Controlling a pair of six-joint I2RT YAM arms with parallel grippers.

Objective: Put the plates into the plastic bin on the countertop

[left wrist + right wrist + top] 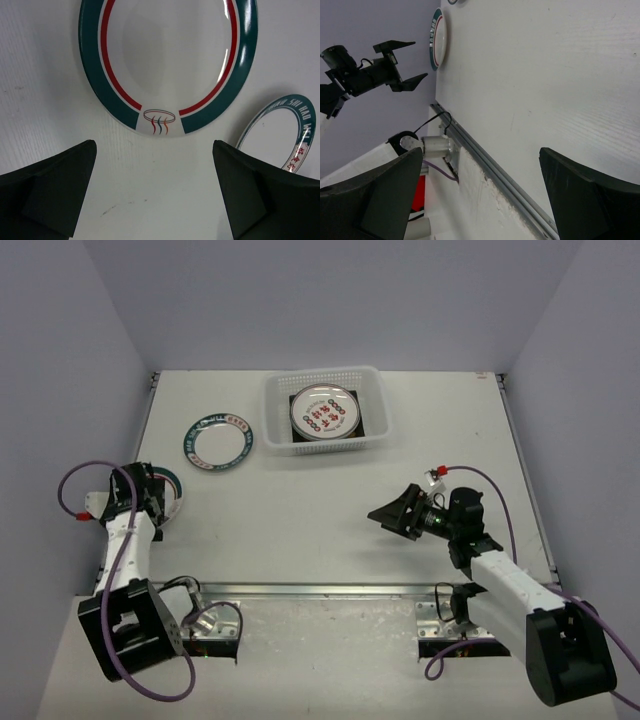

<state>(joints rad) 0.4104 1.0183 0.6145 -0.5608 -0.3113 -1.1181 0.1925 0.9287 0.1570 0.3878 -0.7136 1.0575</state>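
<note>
Left gripper (pixel 158 495) points down, jaws wide apart, empty. Right gripper (pixel 395 512) lies level, aimed sideways at the left arm (pixel 128 540), jaws likewise wide and empty.

Plain lavender-grey walls close the scene on three sides: a back wall (pixel 330 300), a left wall (pixel 60 390) and a right wall (pixel 590 380). A silver metal rail (pixel 320 589) runs along the near edge of the table (pixel 330 520). A perforated metal bracket (pixel 218 625) sits just below it on the left, a second bracket (pixel 438 612) on the right. In front lies a lower white ledge (pixel 330 660).
</note>
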